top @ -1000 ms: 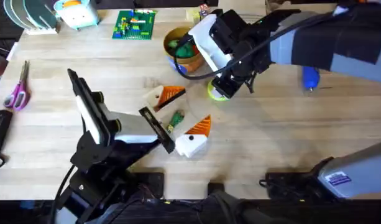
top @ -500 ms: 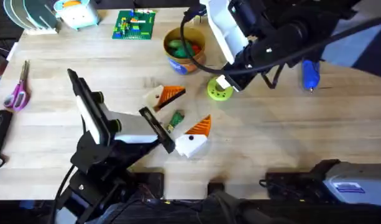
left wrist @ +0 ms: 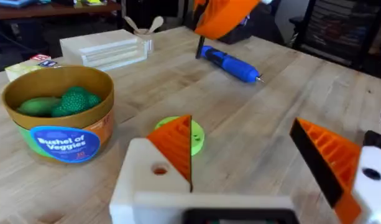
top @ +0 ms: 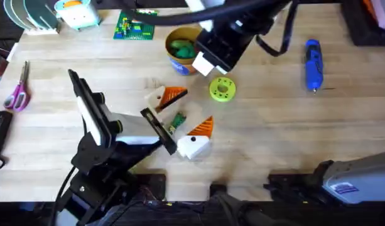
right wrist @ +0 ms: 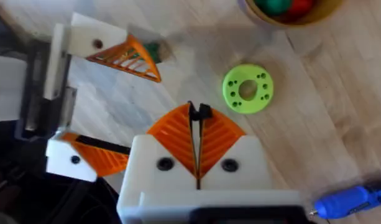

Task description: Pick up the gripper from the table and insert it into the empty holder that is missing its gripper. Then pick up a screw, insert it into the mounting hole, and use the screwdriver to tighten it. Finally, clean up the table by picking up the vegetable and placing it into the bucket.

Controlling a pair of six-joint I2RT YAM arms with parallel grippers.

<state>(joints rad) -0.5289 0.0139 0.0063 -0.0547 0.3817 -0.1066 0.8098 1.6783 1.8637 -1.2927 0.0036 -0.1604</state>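
Lying nearest you on the desk [top: 274, 125], the left gripper [top: 187, 112] gapes empty around the vegetable [top: 178, 119]. Farther out, the closed right gripper [right wrist: 197, 117] pinches what looks like a screw [right wrist: 202, 112]; a slack pinch could drop it short of the holder [right wrist: 84, 37].

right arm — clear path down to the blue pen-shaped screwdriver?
Probably yes. The blue pen-shaped screwdriver lies alone on bare wooden table, nothing beside it. The right gripper is shut with a screw between its pads, so it would need opening first.

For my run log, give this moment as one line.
right end effector: shut, holding a screw | left end effector: open | vegetable: on table | screwdriver: untouched
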